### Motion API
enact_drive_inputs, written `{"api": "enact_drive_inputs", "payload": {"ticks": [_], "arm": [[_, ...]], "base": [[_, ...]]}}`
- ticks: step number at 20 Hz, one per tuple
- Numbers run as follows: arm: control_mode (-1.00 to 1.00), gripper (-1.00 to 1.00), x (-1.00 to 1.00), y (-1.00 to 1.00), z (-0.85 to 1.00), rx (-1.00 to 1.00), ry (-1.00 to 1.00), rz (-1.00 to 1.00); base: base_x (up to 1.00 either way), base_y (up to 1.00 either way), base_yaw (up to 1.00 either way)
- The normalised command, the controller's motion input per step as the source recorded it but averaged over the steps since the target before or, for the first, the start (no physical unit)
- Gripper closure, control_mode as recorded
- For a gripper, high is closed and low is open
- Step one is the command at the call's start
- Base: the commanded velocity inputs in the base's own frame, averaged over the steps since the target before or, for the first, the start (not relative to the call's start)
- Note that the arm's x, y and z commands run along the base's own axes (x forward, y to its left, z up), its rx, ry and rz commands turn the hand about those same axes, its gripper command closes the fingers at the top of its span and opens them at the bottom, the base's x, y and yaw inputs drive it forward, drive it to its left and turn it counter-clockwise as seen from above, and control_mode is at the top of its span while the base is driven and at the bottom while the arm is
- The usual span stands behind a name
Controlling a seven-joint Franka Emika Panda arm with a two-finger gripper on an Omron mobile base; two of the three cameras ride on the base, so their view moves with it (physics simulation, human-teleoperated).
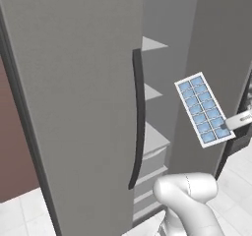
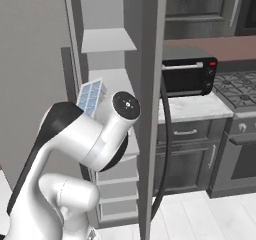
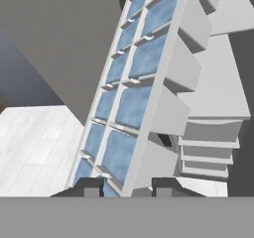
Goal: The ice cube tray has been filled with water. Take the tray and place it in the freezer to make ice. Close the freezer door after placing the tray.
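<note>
Holding the tray by its lower right end, the pincer is closed on its rim at the right of the frame, so the long axis runs up and left from the grip. The freezer's open shelves lie further left, past that free end. It's a white tray, tilted, with two rows of pale-blue water cells.

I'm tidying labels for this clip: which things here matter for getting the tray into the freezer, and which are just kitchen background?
Belongs to the job:
- ice cube tray, tilted, held at one end by the gripper
- water in its cells
- freezer, open, white shelves showing
- freezer door

Just background:
- toaster oven
- stove
- dark cabinets
</note>
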Motion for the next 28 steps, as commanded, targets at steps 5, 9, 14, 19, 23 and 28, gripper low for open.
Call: {"api": "enact_drive_inputs", "payload": {"ticks": [5,9,14,19,23,28], "arm": [[1.00,1.00,0.00,0.00,0.00,0.00,0.00,0.00],[1.00,1.00,0.00,0.00,0.00,0.00,0.00,0.00],[1.00,1.00,0.00,0.00,0.00,0.00,0.00,0.00],[-1.00,1.00,0.30,0.00,0.00,-0.06,-0.01,0.00],[-1.00,1.00,0.24,0.00,0.12,-0.14,-0.07,0.00],[-1.00,1.00,0.22,0.00,0.33,-0.18,-0.10,-0.02]], "base": [[0.19,0.01,0.03],[0.30,0.01,0.00],[0.30,0.00,0.00],[0.07,0.00,0.00],[0.00,0.00,0.00],[0.00,0.00,0.00]]}}
